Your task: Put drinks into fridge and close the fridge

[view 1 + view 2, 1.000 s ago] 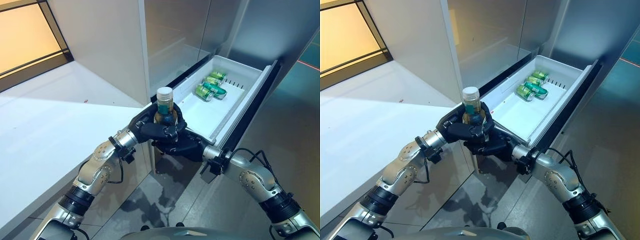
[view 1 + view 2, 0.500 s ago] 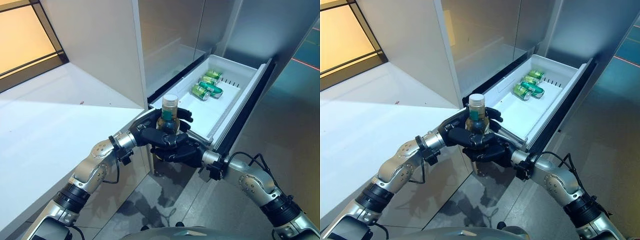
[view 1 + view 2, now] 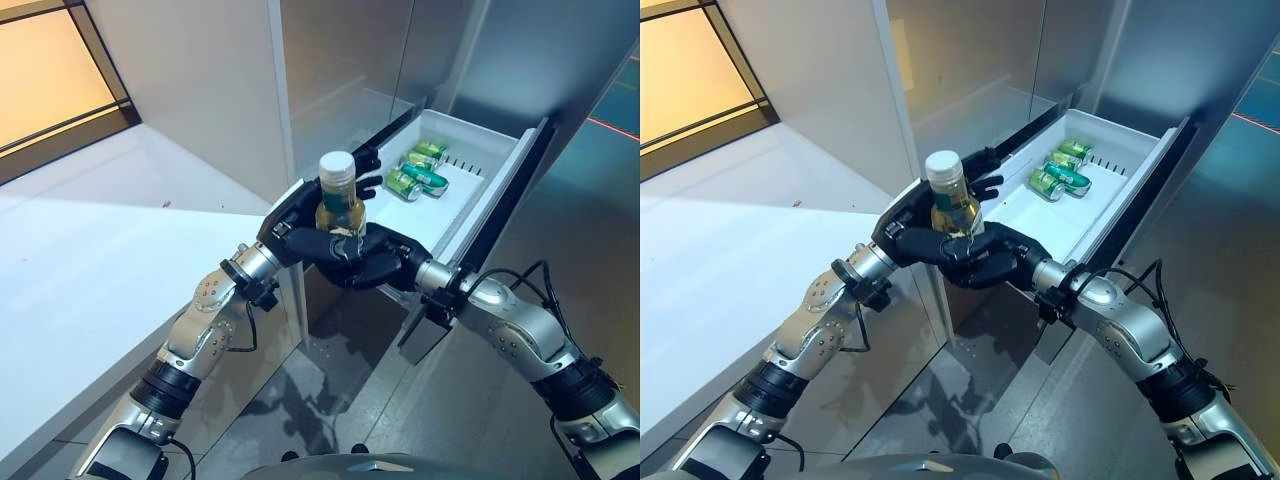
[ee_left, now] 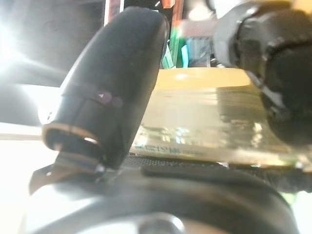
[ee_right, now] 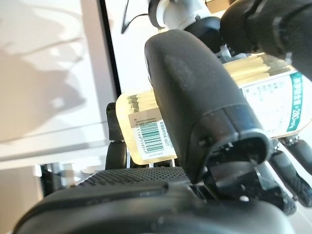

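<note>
A clear bottle point(image 3: 339, 205) of pale yellow drink with a white cap stands upright between my two hands, above the near corner of the open white fridge drawer point(image 3: 487, 180). My right hand point(image 3: 378, 264) grips the bottle's lower part from the front, with fingers and thumb curled round it. My left hand point(image 3: 294, 216) backs the bottle from the counter side, its fingers point(image 3: 366, 184) stretched straight past it. The right wrist view shows the thumb point(image 5: 195, 97) lying across the labelled bottle point(image 5: 146, 129). In the left wrist view the bottle point(image 4: 204, 122) rests by the thumb point(image 4: 117, 83).
Several green cans point(image 3: 417, 177) lie at the drawer's far end; the near part of its floor point(image 3: 415, 225) is bare. The tall grey fridge front point(image 3: 200, 100) stands behind my left hand. A white counter point(image 3: 90, 260) spreads to the left. Grey floor point(image 3: 560, 250) lies to the right.
The bottle has risen a little. My left hand's fingers have straightened away from it, while my right hand has come up and closed round its lower part.
</note>
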`<state>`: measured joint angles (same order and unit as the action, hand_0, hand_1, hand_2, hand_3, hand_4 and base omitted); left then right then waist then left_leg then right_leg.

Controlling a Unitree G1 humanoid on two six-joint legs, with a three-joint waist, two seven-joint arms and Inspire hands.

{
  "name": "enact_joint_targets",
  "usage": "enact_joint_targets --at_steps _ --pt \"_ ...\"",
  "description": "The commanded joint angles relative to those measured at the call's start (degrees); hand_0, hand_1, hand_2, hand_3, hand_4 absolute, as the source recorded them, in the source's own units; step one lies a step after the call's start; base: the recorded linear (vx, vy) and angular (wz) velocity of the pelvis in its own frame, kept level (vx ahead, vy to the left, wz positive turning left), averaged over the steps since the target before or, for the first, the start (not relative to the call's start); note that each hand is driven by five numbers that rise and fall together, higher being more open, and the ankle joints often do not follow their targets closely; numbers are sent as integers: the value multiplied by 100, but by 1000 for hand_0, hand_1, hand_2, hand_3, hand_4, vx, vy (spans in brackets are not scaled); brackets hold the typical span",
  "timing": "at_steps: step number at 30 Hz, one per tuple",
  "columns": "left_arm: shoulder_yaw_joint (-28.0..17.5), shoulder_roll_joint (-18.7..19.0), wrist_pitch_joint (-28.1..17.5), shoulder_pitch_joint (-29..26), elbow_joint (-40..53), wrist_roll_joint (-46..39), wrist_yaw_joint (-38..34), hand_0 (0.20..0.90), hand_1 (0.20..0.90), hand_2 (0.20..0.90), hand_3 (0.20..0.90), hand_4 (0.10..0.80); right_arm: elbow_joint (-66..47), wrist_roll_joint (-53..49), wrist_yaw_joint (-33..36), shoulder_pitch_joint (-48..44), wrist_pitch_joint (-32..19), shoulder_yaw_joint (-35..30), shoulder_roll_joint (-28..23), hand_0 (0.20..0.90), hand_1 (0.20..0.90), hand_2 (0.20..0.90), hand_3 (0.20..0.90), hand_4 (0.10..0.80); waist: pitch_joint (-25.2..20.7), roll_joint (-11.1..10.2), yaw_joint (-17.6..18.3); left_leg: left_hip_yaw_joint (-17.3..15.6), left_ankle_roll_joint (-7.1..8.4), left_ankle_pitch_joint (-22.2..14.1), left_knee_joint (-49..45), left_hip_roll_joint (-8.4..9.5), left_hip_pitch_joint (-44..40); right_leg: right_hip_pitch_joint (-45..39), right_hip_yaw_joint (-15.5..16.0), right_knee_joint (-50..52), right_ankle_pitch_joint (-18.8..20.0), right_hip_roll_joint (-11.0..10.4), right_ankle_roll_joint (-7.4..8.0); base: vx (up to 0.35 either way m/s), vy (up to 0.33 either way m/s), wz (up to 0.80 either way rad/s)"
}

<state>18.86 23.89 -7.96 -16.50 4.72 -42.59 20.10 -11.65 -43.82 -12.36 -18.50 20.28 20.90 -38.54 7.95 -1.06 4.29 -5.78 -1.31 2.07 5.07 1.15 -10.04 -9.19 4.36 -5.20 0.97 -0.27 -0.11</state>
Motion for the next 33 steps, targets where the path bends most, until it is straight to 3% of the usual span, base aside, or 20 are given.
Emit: enact_joint_targets --at_steps 1,10,18,22,26,30,33 --pt "18 -105 -849 -274 475 64 -66 900 900 900 900 800 152 -427 1081 -1398 -1126 -1705 263 300 300 300 200 100 -403 -164 -168 72 -24 -476 -102 -6 53 196 292 449 -195 -74 274 2 -9 10" --pt "144 -126 -683 131 87 -149 -119 900 900 900 900 800 1183 -319 1709 -1769 -1374 -2071 -44 300 300 300 200 100 -423 -220 -370 154 33 -497 -78 -31 53 100 521 446 -299 -86 243 17 -9 10" --pt "542 194 -177 721 -278 -320 496 900 900 900 900 800 2972 -162 1811 -2513 -1852 -1917 -910 300 300 300 200 100 -422 -226 -657 291 92 -432 -79 -47 117 63 718 484 -374 -101 205 10 -8 16" --pt "656 255 237 898 -328 -622 671 900 900 900 900 800 3731 -205 1758 -2842 -1999 -1707 -1095 300 300 300 200 100 -404 -204 -787 375 124 -393 -85 -46 146 34 807 484 -392 -109 188 10 -4 8" --pt "789 277 938 1249 -704 -799 812 900 900 900 900 800 4514 15 1703 -3151 -2033 -1453 -1199 300 300 300 200 100 -369 -172 -954 470 178 -354 -111 -50 185 3 937 484 -407 -128 172 34 -9 19" --pt "972 315 1539 1685 -1559 -643 816 900 900 900 900 800 5331 600 1606 -3456 -1906 -1133 -1380 300 300 300 200 100 -317 -133 -1124 543 224 -306 -146 -47 278 7 1085 456 -411 -155 168 37 -4 16" --pt "1015 294 1617 1887 -2216 -359 758 900 900 900 900 800 5795 961 1506 -3625 -1632 -959 -1491 300 300 300 200 100 -278 -125 -1215 578 250 -265 -154 -50 345 26 1158 434 -407 -164 166 43 -12 17"
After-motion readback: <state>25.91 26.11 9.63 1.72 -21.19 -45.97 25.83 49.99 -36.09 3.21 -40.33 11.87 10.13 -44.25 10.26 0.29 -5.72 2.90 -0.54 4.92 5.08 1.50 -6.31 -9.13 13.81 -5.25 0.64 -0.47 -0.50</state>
